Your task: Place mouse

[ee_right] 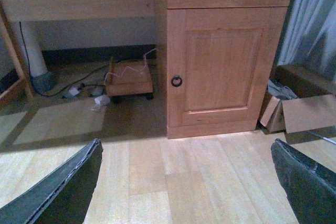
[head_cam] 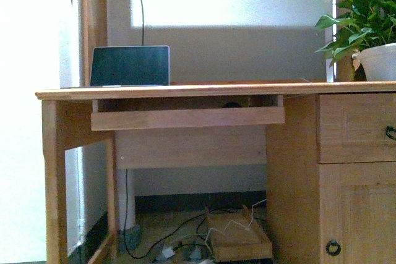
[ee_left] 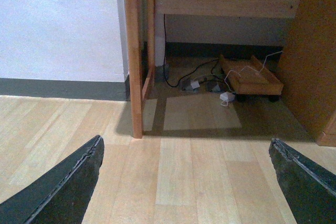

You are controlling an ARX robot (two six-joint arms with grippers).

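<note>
Front view of a light wooden desk whose worktop [head_cam: 247, 89] carries an open dark-screened laptop [head_cam: 130, 66] at the left and a leafy green plant in a white pot [head_cam: 378, 61] at the right. Beneath it, a shallow wooden pull-out shelf [head_cam: 185, 117] stands slid out. The small dark domed mouse [head_cam: 232, 104] appears to lie far back on that shelf. Only its top shows above the shelf's front lip, in the slim gap under the worktop.

Both wrist views look down on pale wooden floor. The left hand [ee_left: 185, 142] and the right hand [ee_right: 186, 144] are each spread wide and empty, low down and well apart from the mouse.

Likely risks: the gap is tight, so a hand reaching in may knock the worktop edge or the shelf lip, or push the shelf inward. The smooth dome may slip from the fingers. With so little of the mouse visible, the hand may close off-centre. Carrying the mouse up to the worktop may brush the laptop.
</note>
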